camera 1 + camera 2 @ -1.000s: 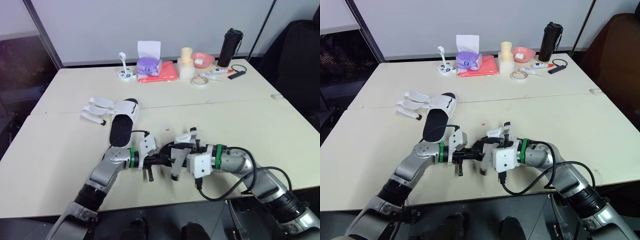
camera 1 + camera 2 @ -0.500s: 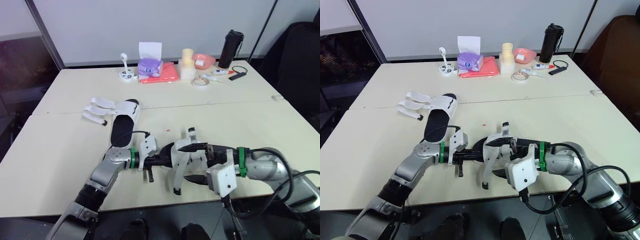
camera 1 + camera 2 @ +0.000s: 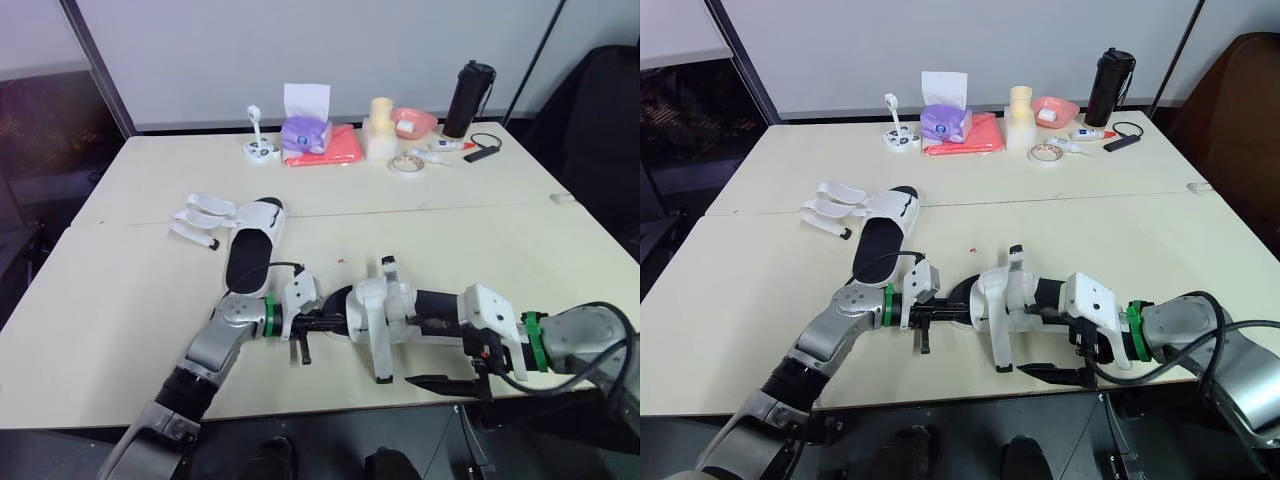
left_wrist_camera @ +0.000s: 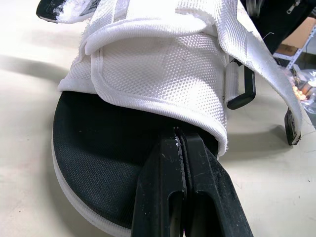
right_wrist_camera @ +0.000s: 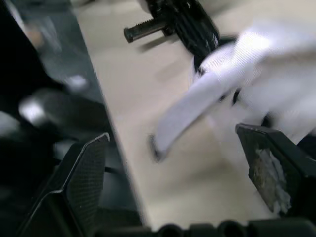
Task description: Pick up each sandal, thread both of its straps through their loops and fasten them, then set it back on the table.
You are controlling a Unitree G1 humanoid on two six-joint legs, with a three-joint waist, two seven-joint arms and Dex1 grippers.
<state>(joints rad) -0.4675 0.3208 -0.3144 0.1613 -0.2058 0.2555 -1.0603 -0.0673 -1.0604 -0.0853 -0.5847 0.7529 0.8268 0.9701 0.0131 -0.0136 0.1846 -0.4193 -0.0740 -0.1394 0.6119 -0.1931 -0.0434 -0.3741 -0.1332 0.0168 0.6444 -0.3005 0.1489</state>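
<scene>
Fastening looks to be the step in hand. On the table (image 3: 480, 240), the near sandal (image 3: 372, 305) lies by the front edge. Your left gripper (image 4: 180, 148) has its fingers (image 4: 165, 192) closed, tips tucked under the sandal's upper. Your right gripper (image 5: 173, 168) gapes wide just short of the loose strap (image 5: 192, 108); I'd grasp that next.

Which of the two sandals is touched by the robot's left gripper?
The near sandal, touched by the left gripper; the far sandal lies untouched, straps spread open.
</scene>
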